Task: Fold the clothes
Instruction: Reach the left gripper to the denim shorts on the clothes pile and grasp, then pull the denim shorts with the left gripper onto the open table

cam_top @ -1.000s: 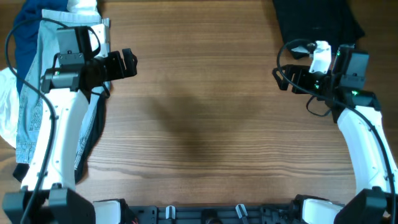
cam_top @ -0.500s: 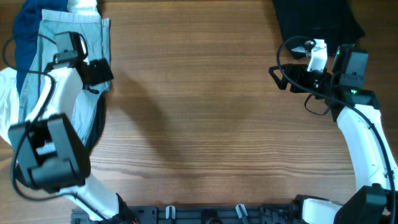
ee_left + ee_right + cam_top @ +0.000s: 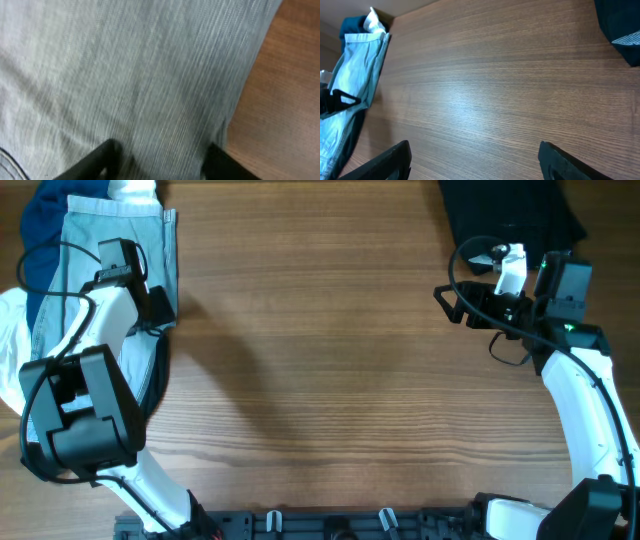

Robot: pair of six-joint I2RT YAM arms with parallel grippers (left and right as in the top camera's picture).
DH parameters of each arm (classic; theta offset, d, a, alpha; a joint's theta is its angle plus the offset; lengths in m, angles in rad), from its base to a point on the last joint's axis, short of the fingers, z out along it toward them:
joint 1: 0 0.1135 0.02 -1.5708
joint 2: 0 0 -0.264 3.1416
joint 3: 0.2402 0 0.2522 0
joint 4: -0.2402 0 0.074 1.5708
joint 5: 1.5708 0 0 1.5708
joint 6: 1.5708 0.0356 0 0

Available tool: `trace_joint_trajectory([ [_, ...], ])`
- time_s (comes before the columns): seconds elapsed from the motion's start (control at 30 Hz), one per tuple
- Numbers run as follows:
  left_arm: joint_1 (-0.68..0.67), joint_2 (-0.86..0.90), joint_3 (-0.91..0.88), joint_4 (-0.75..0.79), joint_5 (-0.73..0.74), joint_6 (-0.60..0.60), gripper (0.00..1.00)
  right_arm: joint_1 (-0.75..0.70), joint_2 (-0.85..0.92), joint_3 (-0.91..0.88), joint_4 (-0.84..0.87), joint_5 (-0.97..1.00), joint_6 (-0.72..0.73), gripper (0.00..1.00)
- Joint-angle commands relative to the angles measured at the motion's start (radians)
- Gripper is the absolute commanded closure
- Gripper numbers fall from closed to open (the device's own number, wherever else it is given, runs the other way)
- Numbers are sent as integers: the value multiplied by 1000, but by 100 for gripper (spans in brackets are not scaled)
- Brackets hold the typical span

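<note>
Overhead, the pale denim shorts [image 3: 105, 240] lie at the far left edge of the bench [image 3: 320, 370], on top of a pile with a navy garment [image 3: 45, 220] beside them at the corner and a white garment [image 3: 10, 350] at the left rim. The left arm bends over this pile, and the left end effector [image 3: 160, 305] sits on the right edge of the shorts. A black garment [image 3: 510, 210] lies at the far right corner. The right end effector [image 3: 443, 302] hangs over bare wood just below the black garment, pointing toward the middle.

Close up from the left wrist, the denim fills nearly the whole view, with a strip of bench at the right. The two dark fingertips [image 3: 110, 152] stand apart with their tips down at the cloth, near its edge. The denim between them lies flat.

From the right wrist, the fingers [image 3: 395, 157] are spread wide above bare wood and hold nothing. The shorts show far off at the left, the navy garment behind them, and a corner of the black garment at the upper right.
</note>
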Motion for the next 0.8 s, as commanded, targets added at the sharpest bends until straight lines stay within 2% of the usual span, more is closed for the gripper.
trace_joint_trajectory([
  [0.0,0,4,-4,-19,2,1,46,4,11,24,-6,-27,29,19],
  [0.17,-13,6,-18,18,5,1,47,4,11,24,-6,-27,30,19],
  [0.27,-26,8,-18,31,13,1,52,4,11,24,-6,-27,48,19],
  [0.33,-37,16,-18,33,13,0,60,4,11,24,-7,-27,48,19],
  [0.6,-44,74,-23,37,13,-7,78,4,11,24,-8,-27,47,19],
  [0.7,-44,87,-23,39,12,-7,96,4,11,24,-8,-27,47,19],
  [0.77,-44,85,-23,44,11,-7,96,4,11,24,-8,-27,47,19],
])
